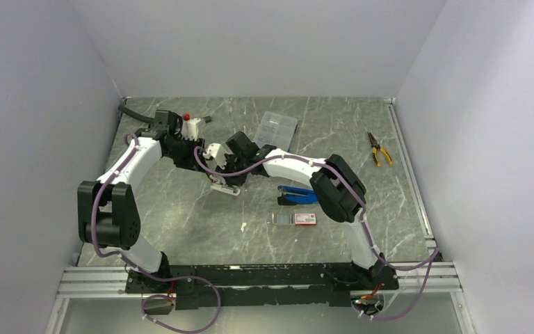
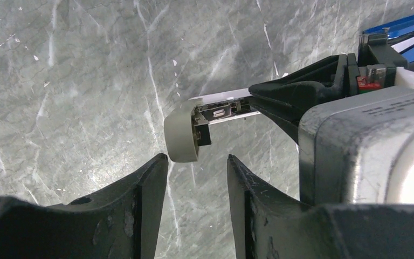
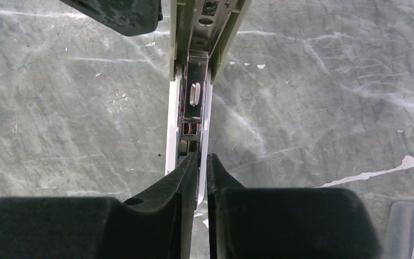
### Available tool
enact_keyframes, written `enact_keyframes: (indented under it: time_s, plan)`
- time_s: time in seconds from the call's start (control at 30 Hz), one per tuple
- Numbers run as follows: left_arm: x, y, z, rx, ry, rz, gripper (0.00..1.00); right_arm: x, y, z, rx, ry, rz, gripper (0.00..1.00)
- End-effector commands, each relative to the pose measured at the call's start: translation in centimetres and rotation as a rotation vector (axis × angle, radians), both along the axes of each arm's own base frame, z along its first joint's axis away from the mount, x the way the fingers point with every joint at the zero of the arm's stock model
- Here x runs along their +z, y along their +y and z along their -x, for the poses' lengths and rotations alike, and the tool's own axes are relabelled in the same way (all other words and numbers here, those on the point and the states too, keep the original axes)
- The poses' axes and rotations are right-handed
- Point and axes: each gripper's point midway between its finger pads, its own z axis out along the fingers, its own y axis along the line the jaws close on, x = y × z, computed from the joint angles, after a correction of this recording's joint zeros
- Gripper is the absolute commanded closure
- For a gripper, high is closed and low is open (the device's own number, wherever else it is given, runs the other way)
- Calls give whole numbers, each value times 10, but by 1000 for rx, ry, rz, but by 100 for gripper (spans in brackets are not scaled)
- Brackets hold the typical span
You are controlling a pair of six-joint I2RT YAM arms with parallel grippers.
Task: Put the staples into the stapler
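Observation:
A white stapler stands opened on the table, left of the middle, its metal magazine bare. My right gripper is shut on the stapler's white side edge. In the left wrist view the stapler's rounded grey end sits just past my left gripper, which is open with nothing between its fingers. The right gripper's black fingers hold the stapler from the right there. The staples lie in a dark tray sliding out of a white box with a red end, on the table right of the stapler.
A blue and black tool lies just behind the staple box. A clear compartment case sits at the back centre. Yellow-handled pliers lie at the far right. A small white scrap is near the front.

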Motion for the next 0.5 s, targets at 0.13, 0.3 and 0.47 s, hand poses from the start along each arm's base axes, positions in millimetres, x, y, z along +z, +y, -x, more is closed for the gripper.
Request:
enact_keyframes:
  time_s: [0.13, 0.3, 0.47]
  plan:
    - [3, -5, -4, -22, -14, 29, 52, 52, 9, -12, -9, -70, -69, 85]
    - [4, -6, -5, -23, -17, 30, 53, 55, 11, -12, -3, -72, -72, 86]
    - [4, -6, -5, -23, -18, 30, 53, 58, 11, -13, 1, -80, -69, 86]
